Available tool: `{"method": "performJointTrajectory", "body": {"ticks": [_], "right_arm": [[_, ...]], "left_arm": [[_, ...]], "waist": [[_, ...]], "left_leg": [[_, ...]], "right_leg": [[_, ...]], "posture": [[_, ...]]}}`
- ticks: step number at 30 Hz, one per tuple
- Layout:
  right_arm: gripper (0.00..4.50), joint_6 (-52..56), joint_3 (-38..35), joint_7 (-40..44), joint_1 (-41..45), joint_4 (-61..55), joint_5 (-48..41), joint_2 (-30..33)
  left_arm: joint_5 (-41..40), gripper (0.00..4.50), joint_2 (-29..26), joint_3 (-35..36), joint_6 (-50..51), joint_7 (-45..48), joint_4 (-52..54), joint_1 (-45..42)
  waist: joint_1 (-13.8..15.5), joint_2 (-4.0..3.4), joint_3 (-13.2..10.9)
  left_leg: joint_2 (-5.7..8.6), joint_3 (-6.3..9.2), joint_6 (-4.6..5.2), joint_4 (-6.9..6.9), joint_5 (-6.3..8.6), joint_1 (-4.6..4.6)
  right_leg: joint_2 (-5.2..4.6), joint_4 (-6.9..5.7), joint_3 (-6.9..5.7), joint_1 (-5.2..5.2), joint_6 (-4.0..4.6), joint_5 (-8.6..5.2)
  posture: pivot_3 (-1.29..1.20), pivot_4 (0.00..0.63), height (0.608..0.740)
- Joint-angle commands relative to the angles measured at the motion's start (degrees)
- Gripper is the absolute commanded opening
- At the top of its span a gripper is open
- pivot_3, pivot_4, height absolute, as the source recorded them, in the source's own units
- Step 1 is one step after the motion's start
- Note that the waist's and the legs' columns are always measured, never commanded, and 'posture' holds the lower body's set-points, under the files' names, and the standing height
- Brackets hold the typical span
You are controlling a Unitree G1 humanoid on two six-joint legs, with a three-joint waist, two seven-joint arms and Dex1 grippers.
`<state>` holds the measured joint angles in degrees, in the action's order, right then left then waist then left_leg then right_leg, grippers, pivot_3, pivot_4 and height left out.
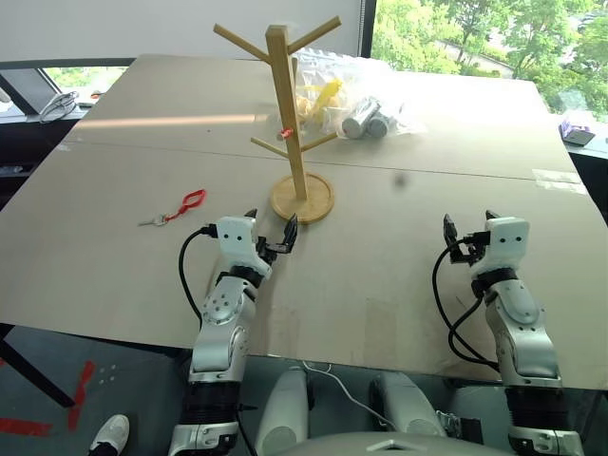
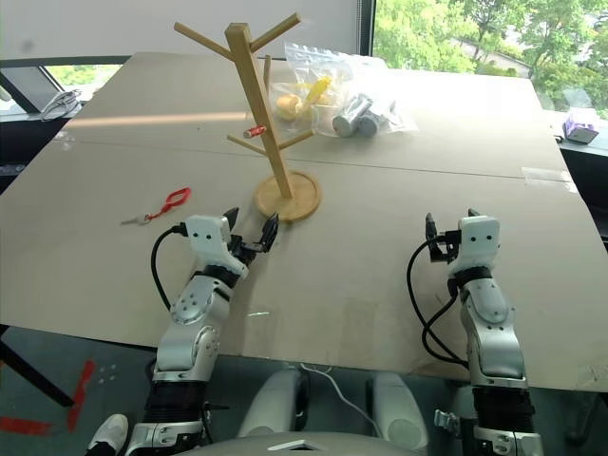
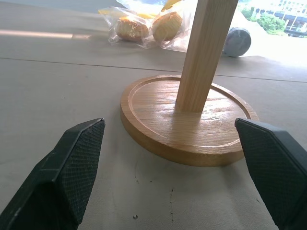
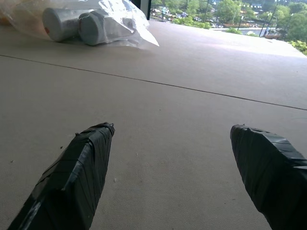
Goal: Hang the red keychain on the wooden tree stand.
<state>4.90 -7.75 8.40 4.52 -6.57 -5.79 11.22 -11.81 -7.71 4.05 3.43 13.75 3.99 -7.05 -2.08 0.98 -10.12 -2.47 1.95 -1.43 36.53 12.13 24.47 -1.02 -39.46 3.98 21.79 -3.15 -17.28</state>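
1. One broad, pale brown board table (image 1: 399, 275) carries everything, with a thin seam running across it behind the stand's base.
2. Near the table's middle stands the light wooden tree stand (image 1: 288, 123), a tall square post with slanted peg branches on a round disc base; a tiny red tag (image 1: 285, 132) hangs at the post beside a lower peg.
3. Behind the stand, on its right, lie clear plastic bags (image 1: 356, 100) holding yellow and bun-like items and grey cylinders.
4. The left gripper (image 1: 270, 226), white-bodied with two black fingers, is just in front of the stand's base, fingers wide apart and holding nothing; in its wrist view the base sits between the fingers (image 3: 72, 167).
5. The right gripper (image 1: 469, 228), of the same build, is well to the right of the stand over bare table, fingers also spread and holding nothing.
6. The red keychain (image 1: 186, 203), a thin red oval loop with a small silvery metal piece, lies flat on the table left of the stand's base, apart from both grippers.
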Motion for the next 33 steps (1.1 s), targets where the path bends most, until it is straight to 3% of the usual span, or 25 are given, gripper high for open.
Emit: {"method": "performJointTrajectory", "body": {"ticks": [1,21,33], "right_arm": [[4.15,-0.75,-0.53,0.04,-0.09,-3.03,-0.39,0.25],[4.15,0.96,0.05,4.62,-0.79,-4.64,-3.35,1.42],[4.15,0.61,6.74,39.05,-7.66,-24.07,-22.08,18.8]], "left_arm": [[0.08,4.5,-0.1,0.04,-1.27,0.35,0.78,-0.88],[-0.36,4.5,0.22,0.11,-0.9,0.64,0.87,-1.06],[-1.79,4.5,0.19,1.79,0.94,0.04,0.5,-0.99]], "waist": [[0.0,0.0,0.0],[0.01,0.0,0.0],[0.0,0.04,0.02]], "left_leg": [[0.0,0.0,0.0,0.0,0.0,0.0],[0.0,0.0,0.0,0.0,0.0,0.0],[0.01,0.09,0.01,0.04,0.01,-0.01]], "right_leg": [[0.0,0.0,0.0,0.0,0.0,0.0],[0.0,0.0,0.0,0.0,0.0,0.0],[0.01,0.02,-0.08,-0.08,-0.01,-0.01]], "posture": [[0.0,0.15,0.74],[0.0,0.15,0.74],[0.0,0.15,0.74]]}}
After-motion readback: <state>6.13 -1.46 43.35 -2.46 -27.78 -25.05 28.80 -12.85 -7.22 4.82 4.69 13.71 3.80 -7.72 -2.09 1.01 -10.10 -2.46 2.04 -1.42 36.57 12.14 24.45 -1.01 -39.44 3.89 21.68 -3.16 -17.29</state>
